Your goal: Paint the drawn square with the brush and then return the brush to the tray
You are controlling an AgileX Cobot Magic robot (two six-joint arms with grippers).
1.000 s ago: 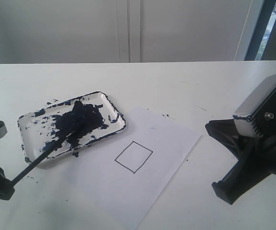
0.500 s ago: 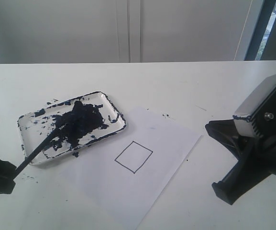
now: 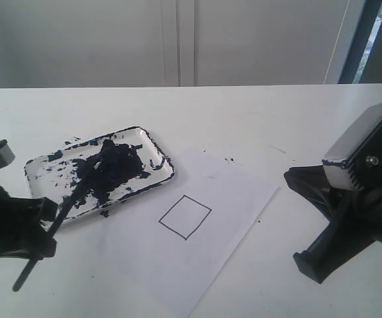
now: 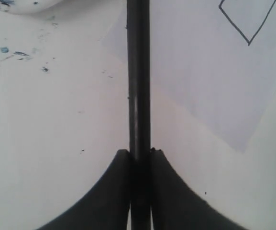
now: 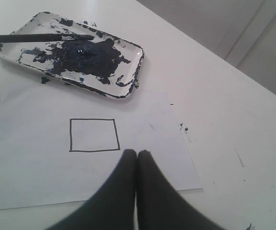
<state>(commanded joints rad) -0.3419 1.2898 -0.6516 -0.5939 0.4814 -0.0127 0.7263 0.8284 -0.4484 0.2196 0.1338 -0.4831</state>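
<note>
At the counter's left edge, the left tool was clamped on the brush, its tip over the paint-smeared tray. Further right, the drawn square lay unpainted on paper; the right tool, pressed together and empty, stood near it.

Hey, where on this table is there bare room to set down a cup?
The broad strip of table behind the tray and the paper sheet, up to the far edge, is bare. Crowded: the left foreground, where the left gripper holds the brush over the tray, and the right foreground, by the right arm.
</note>
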